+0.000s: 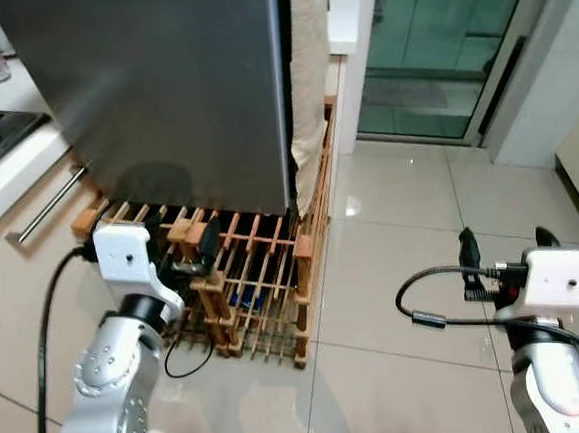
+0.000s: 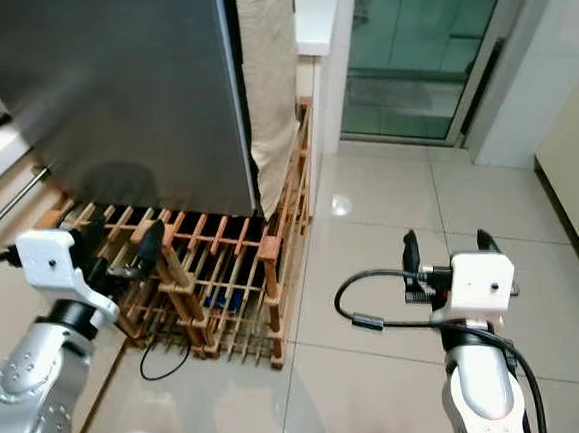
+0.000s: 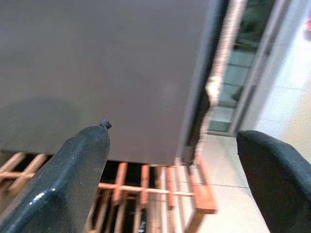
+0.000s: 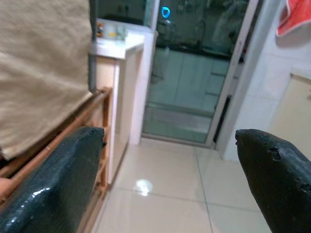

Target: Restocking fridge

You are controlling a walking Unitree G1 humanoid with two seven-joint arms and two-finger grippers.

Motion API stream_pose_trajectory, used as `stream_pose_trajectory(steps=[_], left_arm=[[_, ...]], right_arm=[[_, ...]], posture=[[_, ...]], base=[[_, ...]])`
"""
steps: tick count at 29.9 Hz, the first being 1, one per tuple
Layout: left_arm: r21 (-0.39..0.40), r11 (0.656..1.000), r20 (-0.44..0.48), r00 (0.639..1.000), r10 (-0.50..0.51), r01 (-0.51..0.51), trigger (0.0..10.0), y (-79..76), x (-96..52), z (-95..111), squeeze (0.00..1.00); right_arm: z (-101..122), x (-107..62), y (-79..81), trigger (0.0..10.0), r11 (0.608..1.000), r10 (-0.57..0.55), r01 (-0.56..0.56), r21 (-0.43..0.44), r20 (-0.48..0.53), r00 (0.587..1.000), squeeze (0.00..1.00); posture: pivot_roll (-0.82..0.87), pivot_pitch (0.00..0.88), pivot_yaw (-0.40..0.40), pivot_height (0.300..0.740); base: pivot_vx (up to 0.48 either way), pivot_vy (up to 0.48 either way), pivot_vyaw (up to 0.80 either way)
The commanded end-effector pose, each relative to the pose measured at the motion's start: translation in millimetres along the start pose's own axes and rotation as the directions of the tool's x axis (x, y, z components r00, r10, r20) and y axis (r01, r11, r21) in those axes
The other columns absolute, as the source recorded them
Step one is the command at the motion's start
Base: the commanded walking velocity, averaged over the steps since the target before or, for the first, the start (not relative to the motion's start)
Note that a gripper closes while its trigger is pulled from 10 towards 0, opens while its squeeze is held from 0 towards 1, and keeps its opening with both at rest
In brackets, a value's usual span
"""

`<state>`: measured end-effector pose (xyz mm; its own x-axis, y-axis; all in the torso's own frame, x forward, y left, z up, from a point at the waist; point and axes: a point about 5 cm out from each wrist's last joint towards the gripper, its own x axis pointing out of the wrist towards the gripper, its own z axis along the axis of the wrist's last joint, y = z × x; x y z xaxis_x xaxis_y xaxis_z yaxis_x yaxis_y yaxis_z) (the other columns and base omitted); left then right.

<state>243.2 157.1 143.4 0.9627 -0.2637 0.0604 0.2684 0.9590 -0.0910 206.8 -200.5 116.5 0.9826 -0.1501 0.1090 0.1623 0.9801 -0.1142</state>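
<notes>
Standing on a slatted wooden rack (image 1: pixel 254 279), the tall grey metal fridge (image 1: pixel 169 86) is cut off above. The left gripper (image 1: pixel 194 246), spread wide, hovers near its base; the right gripper (image 1: pixel 507 244) gapes over tiled floor (image 1: pixel 410 217). Items under the slats are indistinct.

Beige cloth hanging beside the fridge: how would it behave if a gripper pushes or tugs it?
The beige cloth hangs in soft folds, so it is probably floppy and would give way rather than resist. It looks thin, so likely light. Its lower edge drapes against the wooden rack, so a tug might snag there.
</notes>
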Motion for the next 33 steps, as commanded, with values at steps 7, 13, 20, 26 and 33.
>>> stream_pose_trajectory(steps=[7, 13, 20, 26, 33], left_arm=[[0.022, 0.995, 0.055, 0.994, -0.094, 0.093, 10.0, -4.5, 11.2, 12.6, 0.0], [0.036, 0.994, 0.067, 0.992, -0.107, 0.104, 10.0, -5.1, 12.1, 13.9, 0.0], [0.057, 0.992, 0.084, 0.99, -0.114, 0.109, 10.0, -4.3, 20.2, 14.5, 0.0], [0.056, 0.992, 0.088, 0.989, -0.117, 0.113, 10.0, -5.2, 26.4, 15.0, 0.0], [0.065, 0.992, 0.078, 0.991, -0.113, 0.108, 10.0, -6.6, 31.4, 14.3, 0.0]], right_arm=[[3.9, 14.5, 1.0, 10.0, 1.0, 0.0, 0.0, -0.008, 0.026, 1.0, 0.0], [1.9, 19.3, 1.0, 10.0, 1.0, -0.005, 0.005, -0.012, 0.025, 1.0, 0.0], [1.3, 29.9, 1.1, 10.0, 1.0, -0.01, 0.011, -0.02, 0.035, 0.999, 0.0], [2.4, 37.0, -0.2, 10.0, 0.999, -0.023, 0.024, -0.024, 0.051, 0.998, 0.0], [0.1, 40.7, -2.1, 10.0, 0.999, -0.028, 0.03, -0.034, 0.054, 0.998, 0.0]], posture=[[-0.04, 0.0, 0.037, 0.74], [-0.03, 0.0, 0.037, 0.74], [-0.03, 0.0, 0.036, 0.74], [-0.04, 0.0, 0.043, 0.74], [-0.04, 0.0, 0.041, 0.74]], base=[[0.178, 0.0, 0.0], [0.453, 0.0, 0.0], [0.455, 0.0, 0.0], [0.463, 0.0, 0.0], [0.476, 0.0, 0.0]])
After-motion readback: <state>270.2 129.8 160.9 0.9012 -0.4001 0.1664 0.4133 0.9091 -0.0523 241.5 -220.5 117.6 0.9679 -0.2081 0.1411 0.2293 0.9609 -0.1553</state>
